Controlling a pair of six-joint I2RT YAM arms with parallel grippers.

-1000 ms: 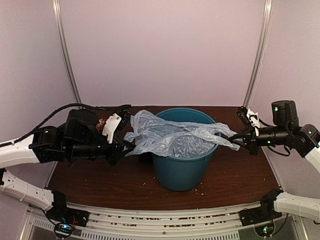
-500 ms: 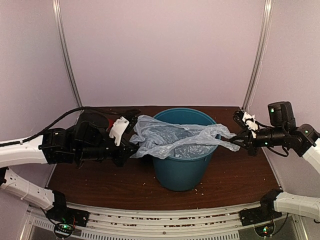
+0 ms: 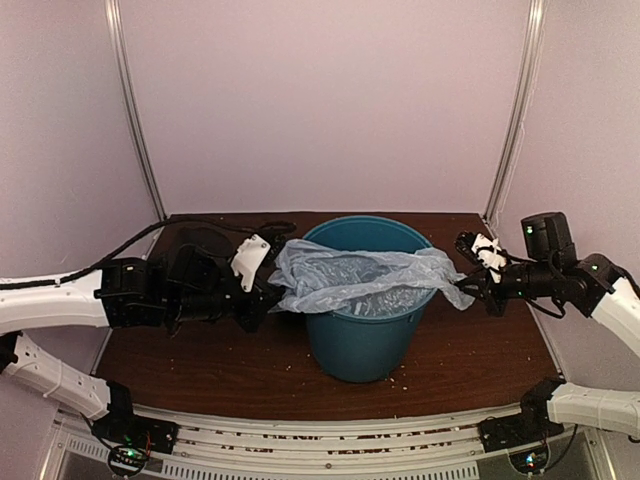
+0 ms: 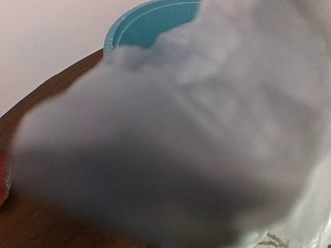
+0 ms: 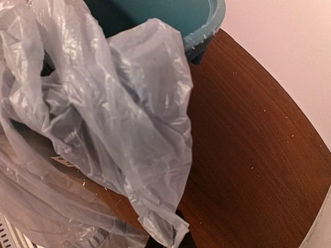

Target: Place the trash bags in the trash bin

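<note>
The teal trash bin [image 3: 360, 335] stands upright mid-table. The pale blue-grey trash bag [image 3: 352, 278] lies stretched across its mouth, sagging inside, with both ends hanging over the rim. My left gripper [image 3: 268, 298] is shut on the bag's left edge, close to the bin's left side. My right gripper [image 3: 478, 284] is shut on the bag's right end, just right of the rim. In the left wrist view the blurred bag [image 4: 196, 134] hides the fingers; only the bin's rim [image 4: 150, 18] shows. In the right wrist view the crinkled bag [image 5: 119, 113] drapes from the bin [image 5: 207, 23] over my fingers.
The brown table [image 3: 450, 360] carries scattered crumbs. A red object [image 4: 2, 178] shows at the left edge of the left wrist view. Pink walls and two metal poles [image 3: 512, 120] close in the back and sides. A white rail [image 3: 330, 435] runs along the near edge.
Both grippers moved inward toward the bin, still shut on the bag. The bag has slackened and still lies on the bin's rim, sagging into its mouth.
</note>
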